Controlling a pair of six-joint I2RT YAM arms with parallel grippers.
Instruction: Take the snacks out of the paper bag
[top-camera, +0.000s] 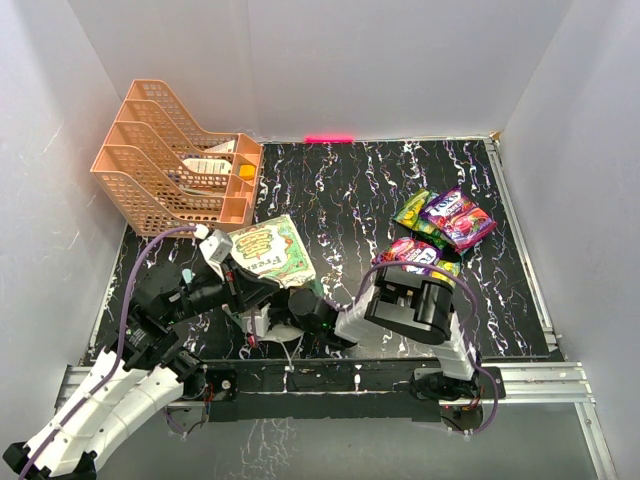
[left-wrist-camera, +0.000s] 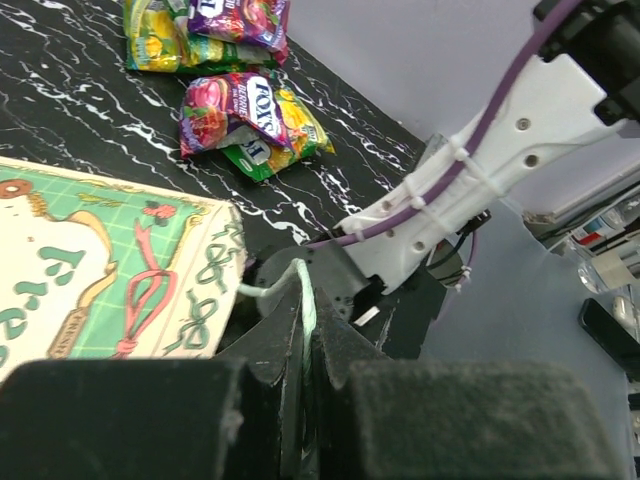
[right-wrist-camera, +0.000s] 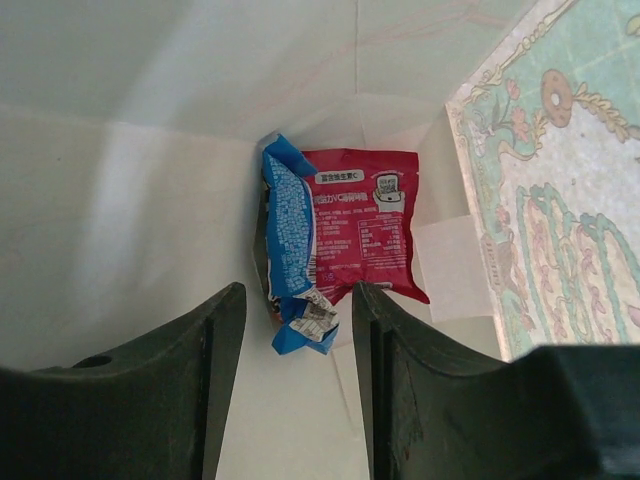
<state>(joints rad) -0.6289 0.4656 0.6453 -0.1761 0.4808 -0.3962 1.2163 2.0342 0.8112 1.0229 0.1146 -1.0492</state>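
Note:
The paper bag (top-camera: 270, 250) lies on its side on the black table, printed face up. My left gripper (left-wrist-camera: 306, 300) is shut on its thin string handle (left-wrist-camera: 262, 291), beside the bag's printed face (left-wrist-camera: 100, 270). My right gripper (right-wrist-camera: 298, 310) is open inside the bag's mouth. A blue packet (right-wrist-camera: 288, 235) and a red packet (right-wrist-camera: 368, 220) lie at the bottom of the bag just beyond its fingertips, untouched. Several snacks lie out on the table: a green and purple group (top-camera: 447, 217) and a purple and yellow pair (top-camera: 418, 254), which also shows in the left wrist view (left-wrist-camera: 245, 110).
A peach mesh tray rack (top-camera: 170, 170) with white cards stands at the back left. White walls enclose the table on three sides. My right arm's black elbow (top-camera: 415, 305) hangs over the table's near middle, close to the nearer snack pair.

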